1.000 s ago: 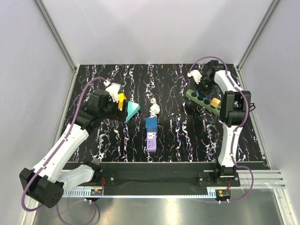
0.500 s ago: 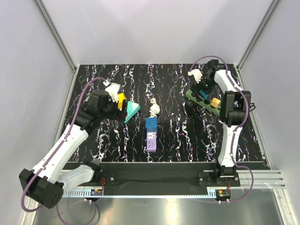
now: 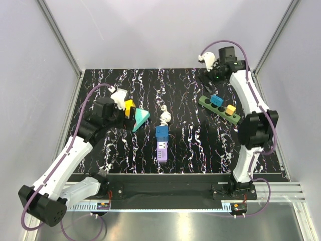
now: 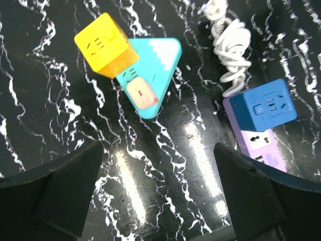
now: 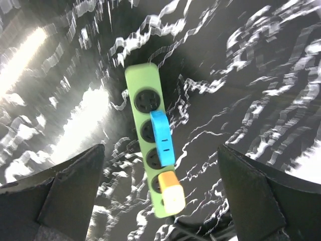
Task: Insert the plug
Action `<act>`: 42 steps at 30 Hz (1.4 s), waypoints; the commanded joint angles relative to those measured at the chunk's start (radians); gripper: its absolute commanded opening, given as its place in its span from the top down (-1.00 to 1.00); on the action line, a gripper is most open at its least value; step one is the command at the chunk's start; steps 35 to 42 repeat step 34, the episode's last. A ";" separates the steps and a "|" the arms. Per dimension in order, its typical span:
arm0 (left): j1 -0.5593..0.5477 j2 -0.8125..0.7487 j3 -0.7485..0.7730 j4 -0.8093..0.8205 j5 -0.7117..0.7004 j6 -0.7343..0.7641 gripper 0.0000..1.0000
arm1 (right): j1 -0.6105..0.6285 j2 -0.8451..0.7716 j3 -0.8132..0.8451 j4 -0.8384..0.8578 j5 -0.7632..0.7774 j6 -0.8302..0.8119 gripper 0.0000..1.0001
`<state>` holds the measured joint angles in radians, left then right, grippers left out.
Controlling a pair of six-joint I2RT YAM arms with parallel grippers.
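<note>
Hangs with the left gripper (image 4: 157, 163) spread wide above the black marbled desk (image 4: 45, 105), over a yellow cube (image 4: 106, 44) overlapping one corner of a teal triangular block (image 4: 150, 75), and at right a coiled white cable (image 4: 228, 50) running down to a blue cube (image 4: 263, 109) on a lilac power strip (image 4: 268, 150).

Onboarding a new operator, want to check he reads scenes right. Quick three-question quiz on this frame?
1. True or false: the blue plug sits in the green power strip.
2. Which lies nearest the left gripper? A) yellow cube adapter B) purple power strip C) green power strip
3. What state are the left gripper and right gripper in?
Key: 1 true; 2 A; 3 both open, holding nothing.
</note>
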<state>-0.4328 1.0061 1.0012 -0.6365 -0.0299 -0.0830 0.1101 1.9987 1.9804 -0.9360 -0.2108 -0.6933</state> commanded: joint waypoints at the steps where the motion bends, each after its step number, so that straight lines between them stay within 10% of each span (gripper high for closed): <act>1: -0.011 -0.061 -0.019 0.072 0.085 0.011 -0.98 | 0.123 -0.190 -0.041 0.092 0.172 0.255 -1.00; 8: -0.044 -0.158 -0.064 0.173 0.192 0.032 -0.98 | 0.191 -0.467 -0.223 0.199 0.038 0.951 -0.99; 14: -0.055 -0.237 -0.003 0.181 0.312 -0.061 -0.98 | 0.191 -0.805 -0.695 0.483 -0.065 1.204 -1.00; 42: -0.055 -0.437 0.022 0.212 0.300 -0.245 -0.98 | 0.191 -1.146 -0.853 0.473 -0.016 1.186 -0.99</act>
